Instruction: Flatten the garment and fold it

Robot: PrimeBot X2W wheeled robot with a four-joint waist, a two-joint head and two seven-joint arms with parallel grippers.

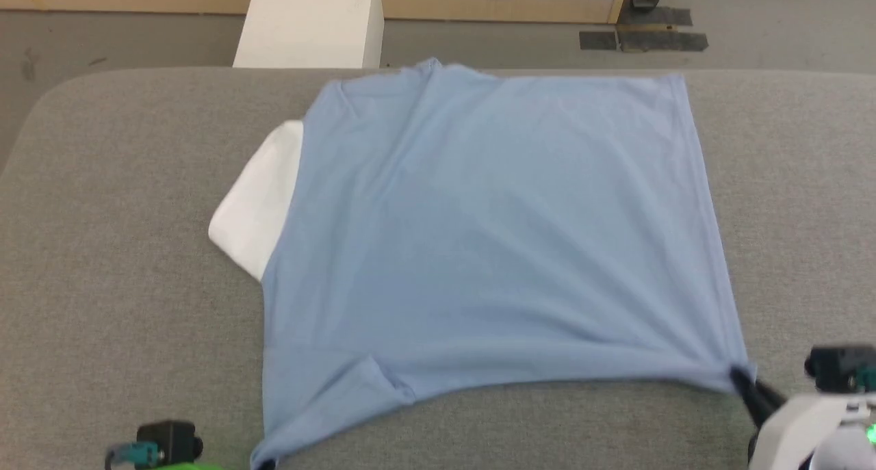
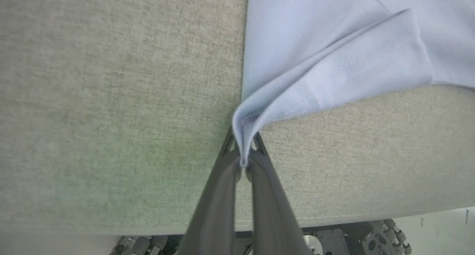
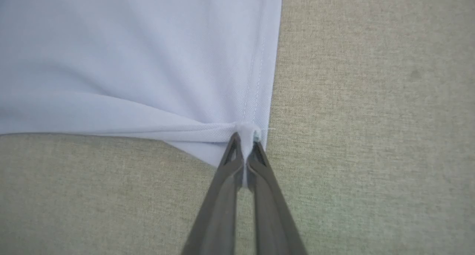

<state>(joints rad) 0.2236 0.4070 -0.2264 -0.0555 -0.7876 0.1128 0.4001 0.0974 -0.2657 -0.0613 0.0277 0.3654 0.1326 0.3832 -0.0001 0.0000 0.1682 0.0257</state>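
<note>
Light blue soft-knit polo shirt [image 1: 493, 237] lay spread plain side up on the grey fabric-covered table [image 1: 123, 251], its white collar [image 1: 256, 203] poking out on the robot's left and its far edge at the table's far rim. Left gripper [image 2: 243, 151] was clamped tight on the near left corner, beside a hemmed flap folded over. Right gripper [image 3: 245, 143] was pinched on the near right hem corner, with creases in the cloth running toward it.

garment [image 1: 493, 230]: lt blue, plain | collar [image 1: 256, 203]: white | table [image 1: 123, 251]: grey, fine weave | block [image 1: 308, 18]: white | floor [image 1: 137, 32]: grey
</note>
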